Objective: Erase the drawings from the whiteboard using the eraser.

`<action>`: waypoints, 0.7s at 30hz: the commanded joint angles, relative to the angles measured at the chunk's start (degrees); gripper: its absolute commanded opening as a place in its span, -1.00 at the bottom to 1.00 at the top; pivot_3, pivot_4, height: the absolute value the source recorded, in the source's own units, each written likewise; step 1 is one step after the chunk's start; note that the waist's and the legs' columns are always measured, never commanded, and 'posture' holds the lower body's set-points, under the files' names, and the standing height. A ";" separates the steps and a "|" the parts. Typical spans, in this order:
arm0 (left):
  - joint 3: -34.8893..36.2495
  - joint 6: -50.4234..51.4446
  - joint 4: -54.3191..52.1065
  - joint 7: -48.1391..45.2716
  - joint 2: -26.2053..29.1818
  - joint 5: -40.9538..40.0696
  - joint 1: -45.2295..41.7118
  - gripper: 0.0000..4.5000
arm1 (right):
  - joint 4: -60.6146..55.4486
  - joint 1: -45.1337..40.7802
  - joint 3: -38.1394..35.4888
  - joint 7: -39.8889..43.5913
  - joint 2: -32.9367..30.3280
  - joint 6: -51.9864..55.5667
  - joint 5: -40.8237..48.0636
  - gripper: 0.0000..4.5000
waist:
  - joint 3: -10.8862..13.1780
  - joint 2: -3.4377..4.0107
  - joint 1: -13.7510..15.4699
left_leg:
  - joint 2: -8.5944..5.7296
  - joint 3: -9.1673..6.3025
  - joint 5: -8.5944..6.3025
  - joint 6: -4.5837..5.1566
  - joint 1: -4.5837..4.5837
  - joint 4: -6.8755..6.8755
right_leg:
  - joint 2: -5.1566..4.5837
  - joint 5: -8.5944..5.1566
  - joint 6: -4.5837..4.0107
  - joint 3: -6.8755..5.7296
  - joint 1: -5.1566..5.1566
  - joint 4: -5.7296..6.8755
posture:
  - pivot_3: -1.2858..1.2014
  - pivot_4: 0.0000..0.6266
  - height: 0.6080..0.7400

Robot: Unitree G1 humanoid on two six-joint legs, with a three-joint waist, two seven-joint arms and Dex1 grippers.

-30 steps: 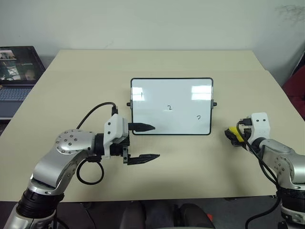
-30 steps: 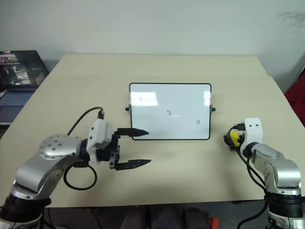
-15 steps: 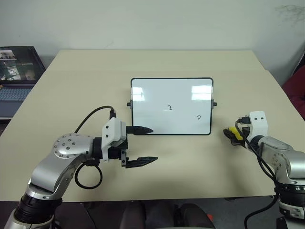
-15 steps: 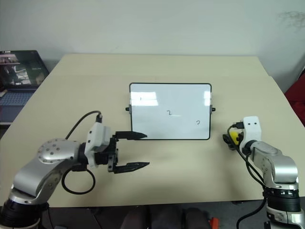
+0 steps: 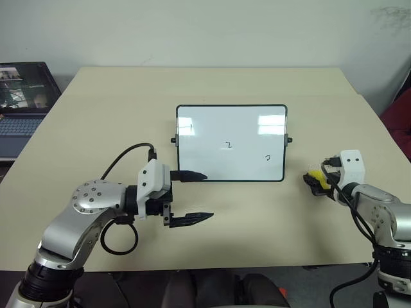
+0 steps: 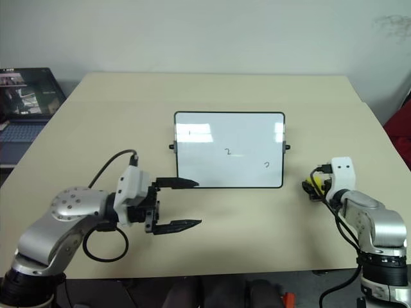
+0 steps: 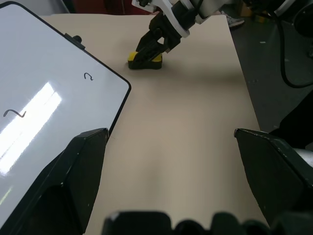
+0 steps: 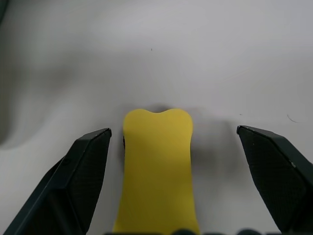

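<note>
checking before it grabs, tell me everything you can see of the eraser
The eraser is a small yellow block with a black underside, lying flat on the tan table to the right of the whiteboard, apart from it. The right pincer stands over it, open, a finger on each side; no finger visibly presses it. Its yellow top looks smooth and slightly waisted.

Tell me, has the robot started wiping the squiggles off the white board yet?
Not yet. All three small dark marker squiggles still sit on the glossy white dark-framed board. The right claw is open around the little yellow block eraser on the beige table, not squeezing it. Left: grab, lift, wipe. The left claw hovers open beside the board.
</note>
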 commanded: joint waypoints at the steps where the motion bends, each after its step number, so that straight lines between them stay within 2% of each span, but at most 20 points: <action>1: 0.98 -1.43 -0.83 -0.58 -0.04 -0.50 0.29 1.00 | -2.76 -0.59 -1.76 0.22 -0.54 0.60 0.62 0.99 | 0.00 0.00 0.00 | 0.00 0.00 0.00 0.00 0.00 0.00 | 0.00 0.00 0.00 0.00 0.00 0.00 | 0.03 -0.52 1.00; 7: 1.05 -2.21 -0.49 -0.99 -0.10 -0.20 0.92 1.00 | -2.76 -0.63 -2.03 0.49 -0.53 1.09 0.62 0.99 | 0.00 0.00 0.00 | 0.00 0.00 0.00 0.00 0.00 0.00 | 0.00 0.00 0.00 0.00 0.00 0.00 | 0.03 -0.52 1.00; 12: 0.26 -3.49 0.81 -1.39 -0.46 0.83 0.99 1.00 | -2.59 -0.72 -2.09 0.58 -0.41 1.12 0.60 0.28 | 0.00 0.00 0.00 | 0.00 0.00 0.00 0.00 0.00 0.00 | 0.00 0.00 0.00 0.00 0.00 0.00 | 0.03 -0.52 1.00; 16: -0.30 -4.29 1.88 -1.68 -0.75 1.44 0.75 1.00 | -2.56 -0.72 -2.09 0.65 -0.29 1.10 0.69 -0.38 | 0.00 0.00 0.00 | 0.00 0.00 0.00 0.00 0.00 0.00 | 0.00 0.00 0.00 0.00 0.00 0.00 | 0.03 -0.52 1.00; 17: -0.41 -4.47 2.12 -1.69 -0.87 1.62 0.67 1.00 | -2.56 -0.70 -2.12 0.65 -0.25 1.06 0.68 -0.45 | 0.00 0.00 0.00 | 0.00 0.00 0.00 0.00 0.00 0.00 | 0.00 0.00 0.00 0.00 0.00 0.00 | 0.03 -0.52 1.00; 21: -0.87 -5.35 3.56 -1.76 -1.35 2.43 0.36 1.00 | -3.10 -0.63 -2.26 0.37 0.24 0.99 0.79 -0.45 | 0.00 0.00 0.00 | 0.00 0.00 0.00 0.00 0.00 0.00 | 0.00 0.00 0.00 0.00 0.00 0.00 | 0.03 -0.52 1.00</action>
